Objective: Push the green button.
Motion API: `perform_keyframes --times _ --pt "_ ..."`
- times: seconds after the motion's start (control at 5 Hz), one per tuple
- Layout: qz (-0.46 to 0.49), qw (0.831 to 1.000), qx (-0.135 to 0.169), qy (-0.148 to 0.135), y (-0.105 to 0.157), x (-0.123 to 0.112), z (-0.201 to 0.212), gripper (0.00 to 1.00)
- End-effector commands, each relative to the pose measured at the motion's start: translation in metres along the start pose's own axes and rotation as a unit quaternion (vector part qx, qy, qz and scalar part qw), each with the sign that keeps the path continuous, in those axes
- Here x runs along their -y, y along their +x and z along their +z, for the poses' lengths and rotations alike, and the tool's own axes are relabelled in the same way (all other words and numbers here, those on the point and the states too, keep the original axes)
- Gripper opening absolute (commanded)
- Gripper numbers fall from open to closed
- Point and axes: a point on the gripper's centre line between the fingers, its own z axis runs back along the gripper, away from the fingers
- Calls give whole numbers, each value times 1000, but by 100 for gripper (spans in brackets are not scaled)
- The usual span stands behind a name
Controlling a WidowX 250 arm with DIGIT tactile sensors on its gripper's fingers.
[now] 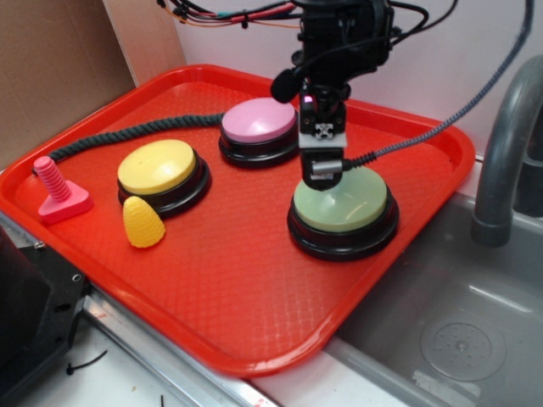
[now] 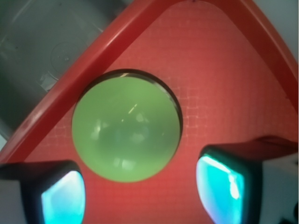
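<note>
The green button (image 1: 344,208), a pale-green dome on a black base, sits on the right part of the red tray (image 1: 229,280). My gripper (image 1: 323,174) hangs just over the dome's rear left edge; I cannot tell whether it touches. In the wrist view the green button (image 2: 126,130) fills the middle. My gripper (image 2: 142,196) is open, its two cyan-lit pads (image 2: 63,198) wide apart. Only red tray floor shows between them, just below the dome's rim.
A pink button (image 1: 259,127) and a yellow button (image 1: 161,172) stand on the tray's far and left parts. A yellow corn-shaped toy (image 1: 142,223), a pink screw toy (image 1: 58,191) and a dark rope (image 1: 127,131) lie at the left. A sink (image 1: 458,331) and grey faucet (image 1: 501,161) are at the right.
</note>
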Motion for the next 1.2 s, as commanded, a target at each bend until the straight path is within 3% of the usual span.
perform_keyframes --times 0.0,0.8,1.0 --pt "7 999 49 14 0 8 38 100" --pt "39 998 46 28 -16 12 69 100" --pt "41 998 34 19 -19 13 75 100"
